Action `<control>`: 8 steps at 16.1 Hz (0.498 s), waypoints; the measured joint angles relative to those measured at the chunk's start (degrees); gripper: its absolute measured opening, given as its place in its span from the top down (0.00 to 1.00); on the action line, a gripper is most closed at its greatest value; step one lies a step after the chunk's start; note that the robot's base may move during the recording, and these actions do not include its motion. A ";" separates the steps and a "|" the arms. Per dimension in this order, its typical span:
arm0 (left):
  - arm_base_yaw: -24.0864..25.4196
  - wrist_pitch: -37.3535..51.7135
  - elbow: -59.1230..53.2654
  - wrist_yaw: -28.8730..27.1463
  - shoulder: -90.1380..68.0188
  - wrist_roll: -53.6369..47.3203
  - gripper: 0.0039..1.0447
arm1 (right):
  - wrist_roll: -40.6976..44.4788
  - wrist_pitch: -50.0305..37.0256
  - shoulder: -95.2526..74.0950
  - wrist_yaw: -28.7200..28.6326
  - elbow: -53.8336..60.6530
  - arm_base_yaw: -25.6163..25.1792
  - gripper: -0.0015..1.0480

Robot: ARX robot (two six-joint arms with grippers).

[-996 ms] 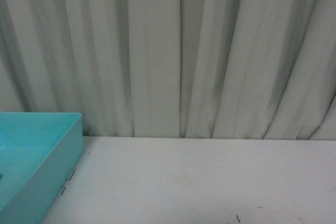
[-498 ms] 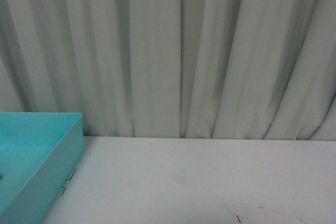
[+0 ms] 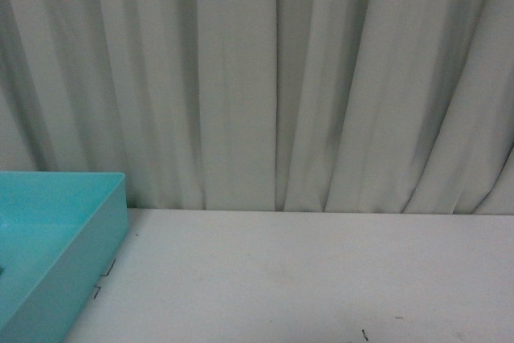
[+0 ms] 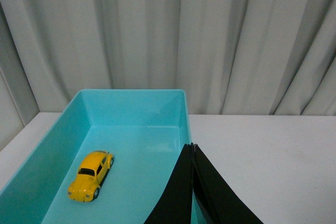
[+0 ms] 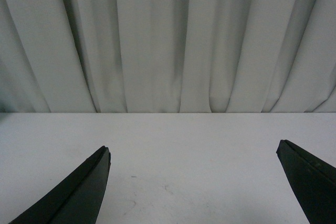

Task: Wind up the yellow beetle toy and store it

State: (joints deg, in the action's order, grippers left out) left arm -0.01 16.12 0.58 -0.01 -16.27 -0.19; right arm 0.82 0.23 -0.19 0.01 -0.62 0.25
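Observation:
In the left wrist view the yellow beetle toy [image 4: 91, 176] rests on its wheels on the floor of a turquoise bin [image 4: 182, 109]. My left gripper [image 4: 191, 146] is shut with nothing in it, its tips over the bin's near side wall, apart from the car. In the front view only a corner of the turquoise bin [image 3: 116, 222] shows at the lower left; neither the toy nor an arm appears there. My right gripper [image 5: 193, 149] is wide open above bare white table, holding nothing.
A white table [image 3: 305, 279] runs back to a pale pleated curtain [image 3: 273, 78] right behind it. Small dark marks dot the table [image 5: 157, 129] under the right gripper.

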 joint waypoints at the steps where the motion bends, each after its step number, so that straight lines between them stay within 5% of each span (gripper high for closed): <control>1: 0.00 -1.07 0.00 0.00 1.25 0.00 0.99 | 0.00 0.00 0.00 0.00 0.00 0.00 0.06; 6: 0.00 -6.23 0.00 0.00 6.45 0.00 0.99 | 0.00 0.00 0.00 0.00 0.00 0.00 0.06; 8: 0.00 -16.46 0.02 -0.02 15.47 0.00 0.99 | -0.02 0.02 0.00 0.02 0.00 0.00 0.06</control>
State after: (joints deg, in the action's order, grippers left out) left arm -0.01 -0.34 0.60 -0.03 -0.80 -0.19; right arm 0.80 0.25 -0.19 0.03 -0.62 0.25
